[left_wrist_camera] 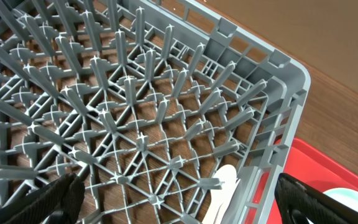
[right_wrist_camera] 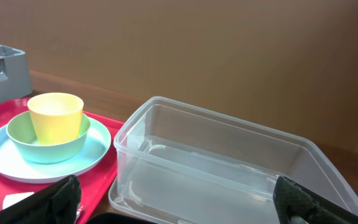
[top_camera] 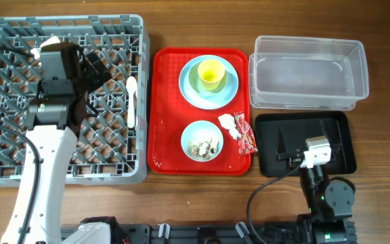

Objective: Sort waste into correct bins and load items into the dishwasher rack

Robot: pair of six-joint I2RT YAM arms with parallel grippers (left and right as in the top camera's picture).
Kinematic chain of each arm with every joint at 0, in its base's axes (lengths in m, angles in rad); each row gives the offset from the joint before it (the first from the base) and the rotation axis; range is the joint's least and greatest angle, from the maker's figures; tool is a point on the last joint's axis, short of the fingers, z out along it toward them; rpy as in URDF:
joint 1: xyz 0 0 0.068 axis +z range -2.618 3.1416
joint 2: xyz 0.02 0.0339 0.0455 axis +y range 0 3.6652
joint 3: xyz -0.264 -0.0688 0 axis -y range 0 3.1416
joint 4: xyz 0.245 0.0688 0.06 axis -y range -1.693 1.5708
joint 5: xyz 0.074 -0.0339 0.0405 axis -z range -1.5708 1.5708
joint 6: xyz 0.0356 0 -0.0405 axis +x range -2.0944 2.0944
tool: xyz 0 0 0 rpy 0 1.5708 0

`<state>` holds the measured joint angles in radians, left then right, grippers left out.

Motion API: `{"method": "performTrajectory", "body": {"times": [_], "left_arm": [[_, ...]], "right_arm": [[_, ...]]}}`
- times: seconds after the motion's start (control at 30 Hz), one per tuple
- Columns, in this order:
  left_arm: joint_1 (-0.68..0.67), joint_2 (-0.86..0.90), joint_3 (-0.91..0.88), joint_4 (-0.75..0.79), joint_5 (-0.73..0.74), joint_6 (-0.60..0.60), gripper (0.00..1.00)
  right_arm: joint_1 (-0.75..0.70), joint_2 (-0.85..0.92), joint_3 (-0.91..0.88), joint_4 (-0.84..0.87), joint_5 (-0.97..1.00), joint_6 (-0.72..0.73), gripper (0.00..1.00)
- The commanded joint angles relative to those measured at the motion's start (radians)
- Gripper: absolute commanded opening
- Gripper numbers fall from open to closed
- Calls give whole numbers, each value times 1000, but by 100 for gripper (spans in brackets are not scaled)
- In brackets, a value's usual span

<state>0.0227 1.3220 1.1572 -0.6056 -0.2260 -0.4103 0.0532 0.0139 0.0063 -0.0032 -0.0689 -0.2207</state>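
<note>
- Presently, by judgement, early in the task: one item loaded, no waste sorted.
- Dishwasher rack [top_camera: 100, 177]: large square grey plastic crate with a lattice floor and upright pegs, at the left. Holds the white spoon [top_camera: 132, 102], smooth plastic, lying flat just inside the right wall. White fork not made out.
- Left gripper [left_wrist_camera: 179, 193]: above the rack's right part, fingers spread wide, holding nothing.
- Right gripper [right_wrist_camera: 176, 196]: over the black tray, fingers spread apart, holding nothing.
- Red serving tray [top_camera: 168, 81]: flat, glossy, rimmed, between the rack and the bins. Carries everything yet to load or sort.
- Pale blue plate [top_camera: 225, 96]: round, smooth, on the serving tray's far half. Bears a pale green bowl [top_camera: 195, 78] with the yellow cup [top_camera: 210, 73] upright inside. Yet to load.
- Pale blue bowl [top_camera: 187, 132]: small, round, on the near half. Contains beige-white food scraps [top_camera: 205, 144]. Yet to empty, then load.
- Crumpled white tissue [top_camera: 227, 123] and red snack wrapper [top_camera: 246, 137]: soft and creased; crinkly and glossy. Close together at the serving tray's right edge. Yet to bin.
- Clear tub [top_camera: 308, 102]: rectangular, transparent, round-cornered, far right. Nothing inside.
- Black tray [top_camera: 337, 146]: shallow, matte, rectangular, near right, just beside the tub. No waste inside.
</note>
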Motion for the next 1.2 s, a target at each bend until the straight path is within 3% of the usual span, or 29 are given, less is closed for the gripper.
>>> {"method": "performTrajectory", "body": {"times": [0.0, 1.17], "left_arm": [[6, -7, 18, 0, 2, -17, 100], [6, -7, 18, 0, 1, -17, 100]], "right_arm": [[-2, 0, 0, 3, 9, 12, 100], [-2, 0, 0, 3, 9, 13, 100]]}}
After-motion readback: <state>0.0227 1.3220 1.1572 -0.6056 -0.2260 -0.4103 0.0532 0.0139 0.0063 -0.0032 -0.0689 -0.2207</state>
